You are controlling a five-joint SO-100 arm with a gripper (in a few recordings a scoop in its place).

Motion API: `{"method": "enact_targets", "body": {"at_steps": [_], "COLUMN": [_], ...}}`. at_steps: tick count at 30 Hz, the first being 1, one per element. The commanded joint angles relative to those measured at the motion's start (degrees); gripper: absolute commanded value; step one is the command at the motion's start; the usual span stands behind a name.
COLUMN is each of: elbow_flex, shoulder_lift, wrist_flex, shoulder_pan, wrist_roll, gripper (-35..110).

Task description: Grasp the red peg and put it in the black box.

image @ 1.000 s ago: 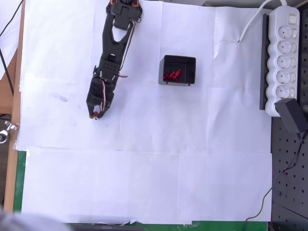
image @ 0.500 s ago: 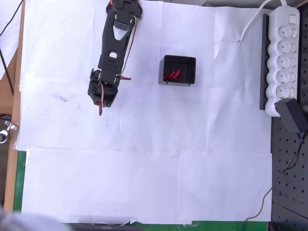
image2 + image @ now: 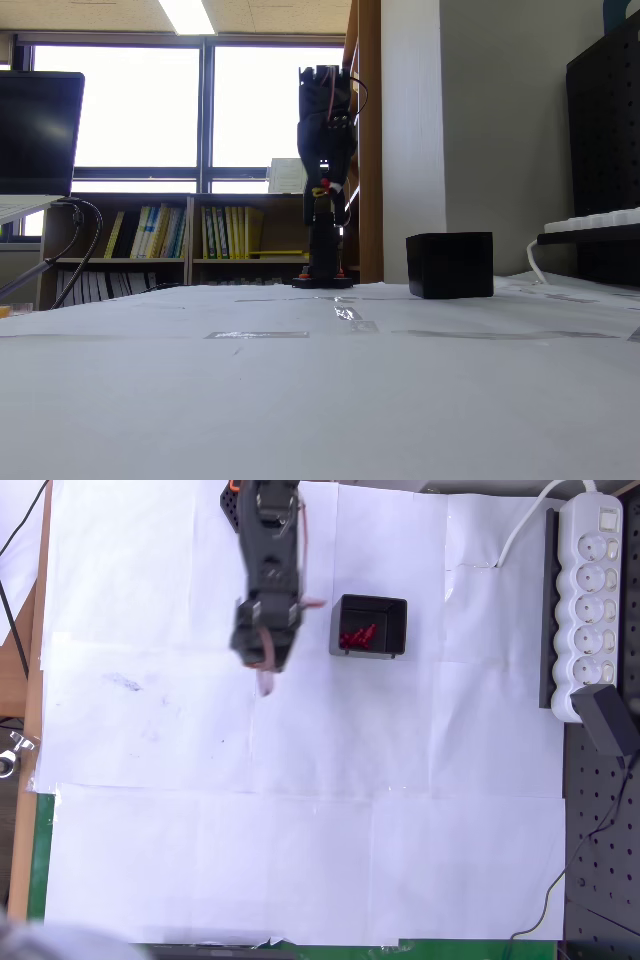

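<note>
Transport step: the gripper (image 3: 265, 680), raised above the desk (image 3: 300, 860) just left of the black box (image 3: 369, 626), fingers' state indiscernible; red peg unresolved. Next: centre over the box, release.

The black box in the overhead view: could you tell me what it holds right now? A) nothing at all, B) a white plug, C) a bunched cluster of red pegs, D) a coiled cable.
C: in the overhead view the black box has a small cluster of red pegs lying on its floor, toward its left side.
</note>
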Motion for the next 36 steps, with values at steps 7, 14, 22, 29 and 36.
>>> {"method": "enact_targets", "body": {"at_steps": [7, 14, 22, 29, 36], "elbow_flex": [-8.35, -9.93, -9.32, -6.42, -6.33], "shoulder_lift": [-17.75, -16.08, -5.62, 0.70, 1.32], "wrist_flex": [4.92, 3.34, -3.78, -6.94, -6.77], "shoulder_pan": [-25.75, -34.45, -34.80, -34.19, -33.49], "wrist_roll": [12.48, 21.01, 20.83, 21.01, 22.41], "gripper": [0, 0, 0, 0, 30]}}
